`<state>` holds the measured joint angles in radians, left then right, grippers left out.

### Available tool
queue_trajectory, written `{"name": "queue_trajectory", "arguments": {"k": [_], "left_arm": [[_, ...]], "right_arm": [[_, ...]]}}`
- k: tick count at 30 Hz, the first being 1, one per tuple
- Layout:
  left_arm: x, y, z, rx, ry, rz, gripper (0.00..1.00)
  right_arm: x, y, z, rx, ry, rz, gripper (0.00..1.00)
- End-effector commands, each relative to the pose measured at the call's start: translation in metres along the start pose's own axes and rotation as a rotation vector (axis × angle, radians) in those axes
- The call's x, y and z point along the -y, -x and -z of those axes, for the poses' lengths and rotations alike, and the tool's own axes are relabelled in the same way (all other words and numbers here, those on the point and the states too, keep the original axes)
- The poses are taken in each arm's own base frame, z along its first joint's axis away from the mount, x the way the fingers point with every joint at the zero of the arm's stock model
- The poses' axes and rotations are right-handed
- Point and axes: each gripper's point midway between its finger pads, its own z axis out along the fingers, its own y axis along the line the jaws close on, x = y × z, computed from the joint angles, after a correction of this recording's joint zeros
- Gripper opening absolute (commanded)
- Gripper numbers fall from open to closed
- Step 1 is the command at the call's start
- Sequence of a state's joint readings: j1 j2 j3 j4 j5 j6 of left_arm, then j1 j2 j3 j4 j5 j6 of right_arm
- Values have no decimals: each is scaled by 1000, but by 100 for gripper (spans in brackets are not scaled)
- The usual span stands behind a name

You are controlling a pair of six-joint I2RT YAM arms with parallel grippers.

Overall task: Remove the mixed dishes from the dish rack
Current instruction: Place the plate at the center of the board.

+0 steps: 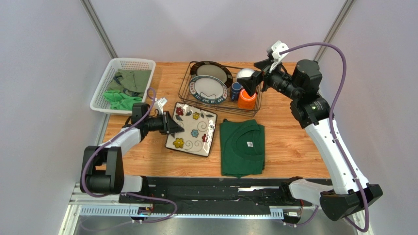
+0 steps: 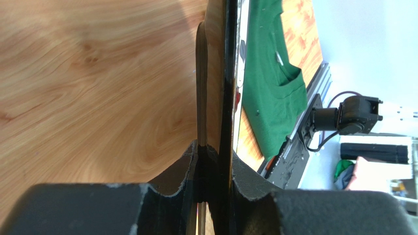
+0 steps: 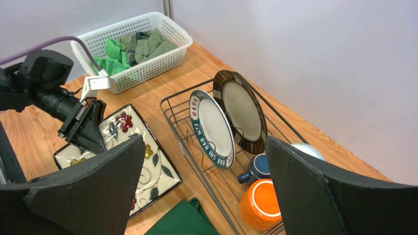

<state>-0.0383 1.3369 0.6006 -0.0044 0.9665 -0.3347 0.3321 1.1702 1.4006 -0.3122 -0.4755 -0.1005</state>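
The dish rack (image 1: 185,91) stands at the back middle of the table. In it two round plates stand on edge, a dark-rimmed one (image 1: 212,71) and a teal-rimmed one (image 3: 212,128). Beside them are a dark blue mug (image 3: 257,167), an orange mug (image 3: 260,203) upside down and a white bowl (image 1: 245,74). My right gripper (image 3: 205,147) hangs wide open above the mugs with nothing between its fingers. The square flower-patterned plate (image 1: 192,128) is held above the table in front of the rack. My left gripper (image 2: 213,166) is shut on this plate's left edge (image 2: 226,73).
A white perforated basket (image 1: 109,73) with green cloths sits at the back left. A folded green shirt (image 1: 242,147) lies right of the square plate, near the front edge. Bare wood (image 2: 98,88) shows to the left of the plate.
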Motion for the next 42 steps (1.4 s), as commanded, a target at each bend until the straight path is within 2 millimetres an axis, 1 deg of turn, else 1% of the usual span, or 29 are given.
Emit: {"name": "queue_trajectory", "arguments": {"k": [1, 2, 7, 11, 13, 15, 16, 17, 19, 20, 25, 30, 31, 33, 35, 37, 38, 39, 40, 42], "left_arm": [[17, 13, 3, 16, -137, -57, 0], [14, 11, 3, 13, -130, -54, 0], [5, 2, 2, 2, -102, -13, 0], [2, -5, 2, -5, -95, -5, 0], [-2, -10, 0, -5, -89, 7, 0], [-11, -15, -3, -14, -67, 31, 0], [-15, -17, -5, -20, -58, 50, 0], [-21, -21, -8, -34, -47, 82, 0], [-27, -22, -11, -51, -43, 108, 0], [-31, -27, -13, -69, -36, 136, 0], [-38, -31, -18, -101, -45, 187, 0], [-46, -34, -23, -126, -37, 228, 0], [-49, -37, -24, -137, -35, 248, 0], [-51, -36, -26, -143, -36, 258, 0], [-54, -39, -28, -154, -37, 275, 3], [-55, -39, -28, -158, -38, 283, 9], [-55, -40, -28, -160, -37, 284, 14], [-55, -39, -28, -159, -39, 281, 18], [-55, -39, -28, -159, -37, 280, 25], [-55, -38, -28, -157, -35, 277, 31]], "right_arm": [[6, 20, 8, 83, -38, 31, 100], [6, 16, 7, 76, -38, 36, 100], [8, 9, 8, 70, -48, 63, 99], [6, 2, 7, 65, -35, 64, 100], [5, -1, 7, 64, -32, 66, 100], [5, -3, 7, 64, -29, 71, 100], [5, -9, 6, 53, -27, 69, 100], [5, -9, 6, 56, -24, 76, 100], [5, -15, 6, 45, -22, 78, 100], [4, -16, 6, 44, -20, 85, 100], [4, -30, 2, 23, -9, 93, 99], [4, -37, -3, 15, 5, 94, 100], [5, -39, -4, 11, 6, 92, 100], [5, -40, -5, 9, 11, 90, 100], [4, -42, -7, 4, 17, 87, 99], [4, -43, -8, 2, 21, 84, 100], [5, -44, -8, 0, 21, 85, 100], [4, -43, -8, 2, 22, 86, 99], [5, -43, -9, 2, 22, 87, 100], [4, -43, -9, 1, 28, 85, 100]]}}
